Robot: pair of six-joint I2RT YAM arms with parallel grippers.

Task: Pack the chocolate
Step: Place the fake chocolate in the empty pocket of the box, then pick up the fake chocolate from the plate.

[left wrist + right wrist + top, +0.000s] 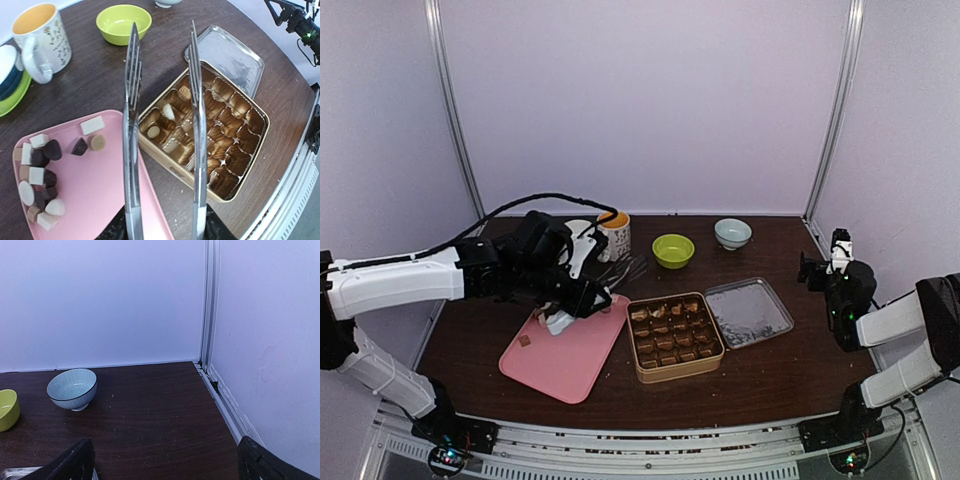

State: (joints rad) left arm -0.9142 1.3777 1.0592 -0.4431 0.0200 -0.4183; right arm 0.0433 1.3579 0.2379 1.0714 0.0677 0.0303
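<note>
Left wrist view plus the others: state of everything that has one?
tin: open, three pieces visible, most cavities empty
lid: off, lying beside tin
tongs: arms apart, nothing between
left gripper: shut on tongs
right gripper: open, empty
chocolate: mostly on pink tray
mug: upright
green bowl: upright, empty
blue bowl: upright

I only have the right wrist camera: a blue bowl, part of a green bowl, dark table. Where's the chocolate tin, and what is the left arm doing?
Observer: The gold tin sits open mid-table, between a pink tray and its lid.
Operator: And the left arm?
Observer: The left gripper is shut on metal tongs; their tips are apart with nothing between them.
Operator: Any chocolate left to pack?
Observer: Yes. Most chocolate pieces lie on the tray, and at least three sit in the tin.
</note>
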